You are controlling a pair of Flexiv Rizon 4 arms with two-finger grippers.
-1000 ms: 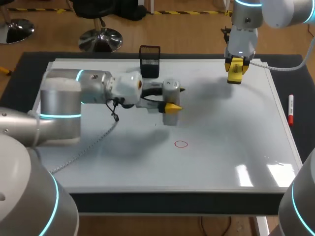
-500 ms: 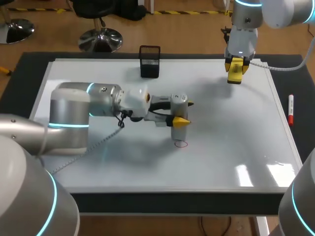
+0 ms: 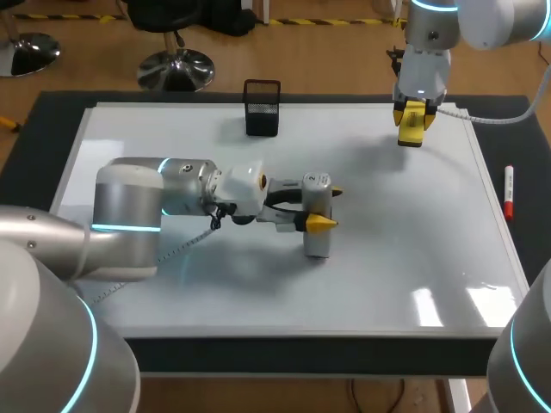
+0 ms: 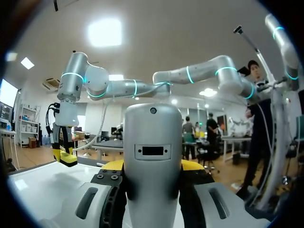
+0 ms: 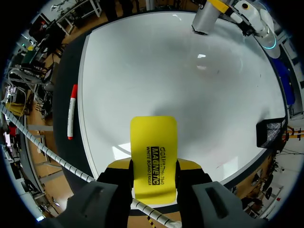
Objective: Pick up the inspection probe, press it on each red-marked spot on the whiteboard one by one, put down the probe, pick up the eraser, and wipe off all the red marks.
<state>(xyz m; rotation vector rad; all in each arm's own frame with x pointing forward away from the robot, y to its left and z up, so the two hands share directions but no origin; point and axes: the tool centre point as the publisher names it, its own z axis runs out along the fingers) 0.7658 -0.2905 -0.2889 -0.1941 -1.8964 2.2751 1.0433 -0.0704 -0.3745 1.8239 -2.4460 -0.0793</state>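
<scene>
My left gripper (image 3: 325, 207) is shut on the silver inspection probe (image 3: 316, 225), which stands upright with its lower end on the whiteboard (image 3: 405, 232) near the middle. The probe covers the spot where the red circle was drawn. In the left wrist view the probe (image 4: 153, 156) fills the space between the left gripper's (image 4: 152, 167) yellow tips. My right gripper (image 3: 413, 114) hangs over the board's far right corner, shut on the yellow eraser (image 3: 411, 127). The right wrist view shows the eraser (image 5: 153, 154) clamped in that gripper (image 5: 153, 167), above the whiteboard (image 5: 142, 71).
A black mesh holder (image 3: 262, 107) stands at the board's far edge. A red marker (image 3: 509, 191) lies on the dark mat just past the board's right edge. The left arm's cable trails across the board's left half.
My left arm carried the probe toward the near right and lowered it onto the red circle, which is now covered. The right arm with the eraser has not moved.
</scene>
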